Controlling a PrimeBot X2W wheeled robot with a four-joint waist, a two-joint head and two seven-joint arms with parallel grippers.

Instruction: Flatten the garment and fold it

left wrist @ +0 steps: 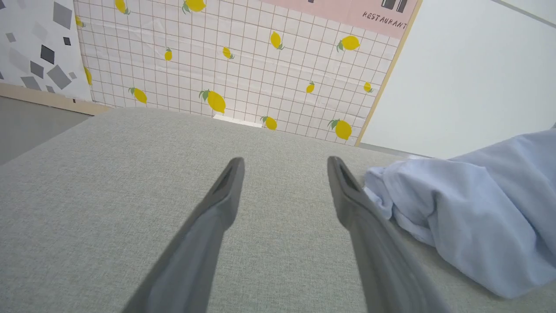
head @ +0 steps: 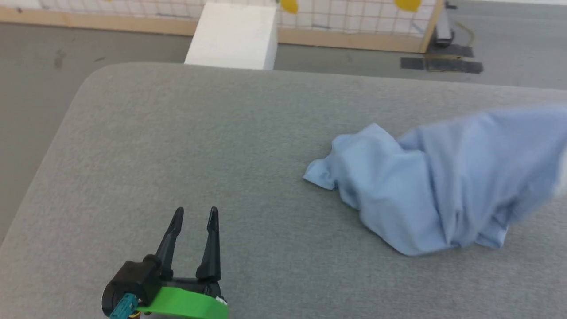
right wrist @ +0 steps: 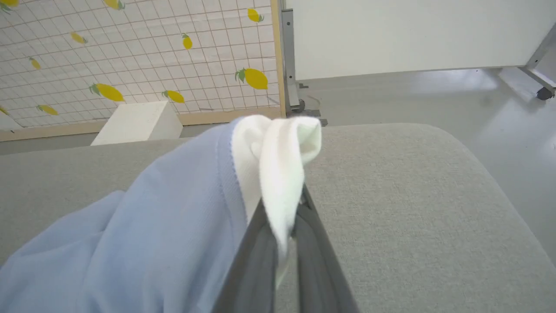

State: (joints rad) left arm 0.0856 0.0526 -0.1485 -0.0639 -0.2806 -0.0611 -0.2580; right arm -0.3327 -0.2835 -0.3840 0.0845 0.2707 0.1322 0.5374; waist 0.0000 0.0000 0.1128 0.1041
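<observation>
The garment (head: pixel 443 177) is a light blue crumpled heap on the right side of the grey table (head: pixel 199 146), its right end lifted and blurred toward the frame edge. In the right wrist view my right gripper (right wrist: pixel 284 217) is shut on the garment's (right wrist: pixel 165 226) white edge, which bunches above the fingertips. My left gripper (head: pixel 195 215) stands open near the table's front left, well left of the cloth, nothing between its fingers. Seen from the left wrist, the left gripper (left wrist: pixel 284 167) has the garment (left wrist: pixel 473 217) just right of its right finger.
A white box (head: pixel 234 35) stands on the floor beyond the table's far edge, in front of a tiled lemon-pattern panel (left wrist: pixel 243 56) with a wooden frame. Grey floor surrounds the table, whose corners are rounded.
</observation>
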